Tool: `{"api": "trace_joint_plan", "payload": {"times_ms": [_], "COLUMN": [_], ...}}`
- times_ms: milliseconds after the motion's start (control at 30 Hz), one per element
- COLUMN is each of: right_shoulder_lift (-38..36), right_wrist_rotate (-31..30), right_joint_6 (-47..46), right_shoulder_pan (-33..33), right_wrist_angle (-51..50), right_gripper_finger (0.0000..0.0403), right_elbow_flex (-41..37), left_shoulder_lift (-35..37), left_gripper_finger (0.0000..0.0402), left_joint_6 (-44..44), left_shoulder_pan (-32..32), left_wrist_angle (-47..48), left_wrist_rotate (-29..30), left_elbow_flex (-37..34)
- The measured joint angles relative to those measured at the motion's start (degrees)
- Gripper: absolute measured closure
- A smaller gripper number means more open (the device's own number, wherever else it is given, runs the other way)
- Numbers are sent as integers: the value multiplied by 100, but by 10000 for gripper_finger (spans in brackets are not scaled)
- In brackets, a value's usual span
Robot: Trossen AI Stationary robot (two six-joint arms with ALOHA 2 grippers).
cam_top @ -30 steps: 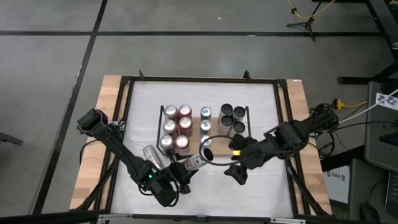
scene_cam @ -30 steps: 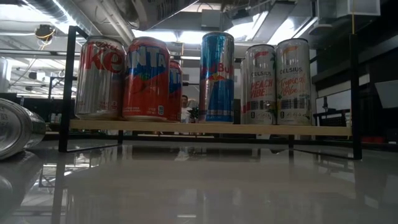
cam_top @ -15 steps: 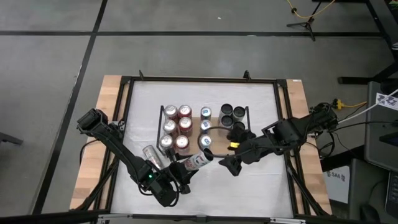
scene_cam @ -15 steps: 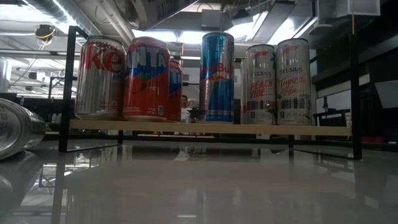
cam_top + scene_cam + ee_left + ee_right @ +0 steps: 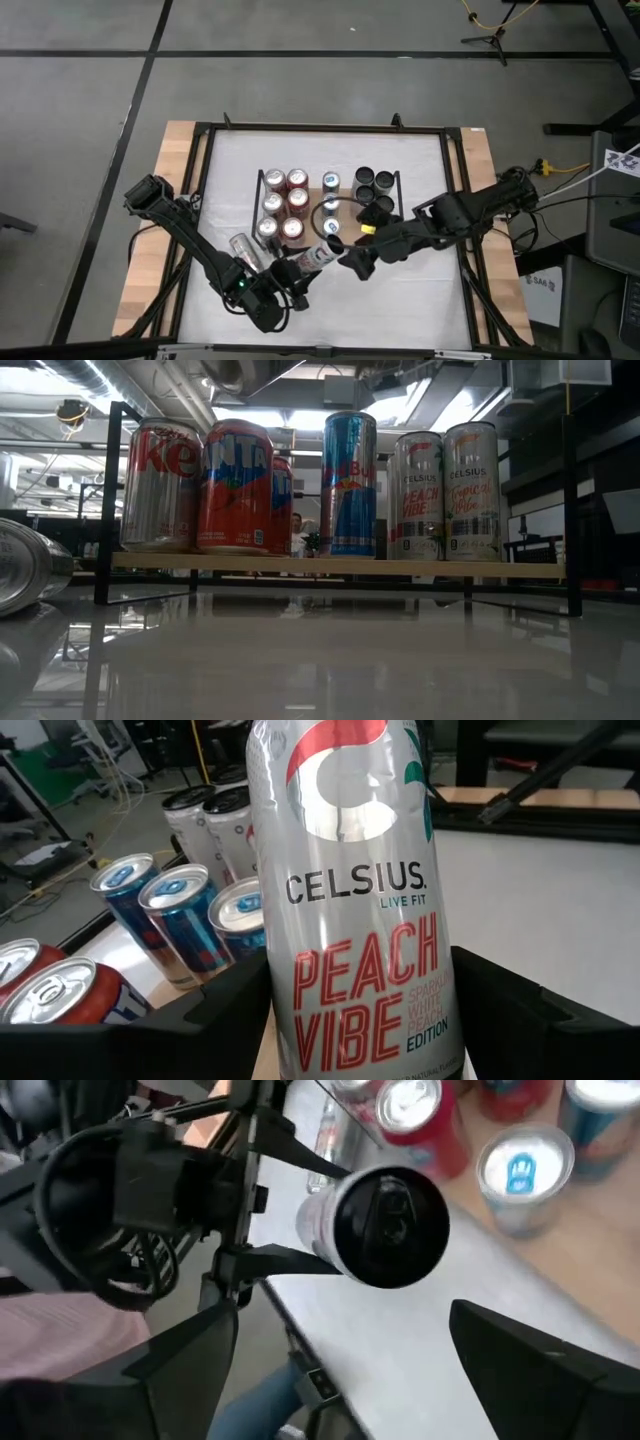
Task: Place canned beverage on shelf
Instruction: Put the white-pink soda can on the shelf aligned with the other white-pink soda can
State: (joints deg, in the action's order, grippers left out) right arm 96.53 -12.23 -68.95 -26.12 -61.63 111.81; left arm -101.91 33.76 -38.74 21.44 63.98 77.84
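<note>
A silver Celsius can (image 5: 360, 890) hangs above the table's near middle (image 5: 318, 256), with my left gripper (image 5: 297, 270) shut on it. Its black top (image 5: 390, 1230) faces my right gripper (image 5: 352, 262), which stands open just to the right of it, one finger on either side of the top's line and touching nothing. Beyond them, the shelf (image 5: 330, 565) is a light wooden board with black end rails, and several cans stand upright on it. A second silver can (image 5: 243, 248) lies on its side on the white tabletop, to the left of the held one. My left gripper pinches the can's lower body (image 5: 300, 1020) between its two fingers (image 5: 520, 1010), one on each side of the wall. The fingers come from the near left, close to level, and lie across the can. The can is lifted clear of the table and tilted, its top toward the far right.
On the shelf stand red cans (image 5: 285, 205) at the left, blue ones (image 5: 329, 195) in the middle and black-topped ones (image 5: 372, 188) at the right. A black cable loop (image 5: 345, 203) hangs over the board. A black frame (image 5: 455, 200) edges the tabletop.
My right gripper has moved toward the table's left, closing in on the held can's top end, and its wrist has rolled a little. The left gripper and its can have stayed where they were.
</note>
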Motion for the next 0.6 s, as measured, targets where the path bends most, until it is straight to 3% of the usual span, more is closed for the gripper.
{"api": "trace_joint_plan", "payload": {"times_ms": [433, 600], "right_shoulder_lift": [338, 386], "right_wrist_rotate": [899, 989], "right_joint_6": [-156, -155], "right_shoulder_pan": [486, 566], "right_wrist_angle": [164, 145], "right_gripper_finger": [45, 45], "right_elbow_flex": [-4, -4], "left_shoulder_lift": [-2, -2], "left_gripper_finger": [141, 141], "left_joint_6": [-440, -441], "left_shoulder_pan": [26, 24], "left_wrist_angle": [-491, -491], "left_wrist_rotate": [12, -5], "left_elbow_flex": [0, 0]}}
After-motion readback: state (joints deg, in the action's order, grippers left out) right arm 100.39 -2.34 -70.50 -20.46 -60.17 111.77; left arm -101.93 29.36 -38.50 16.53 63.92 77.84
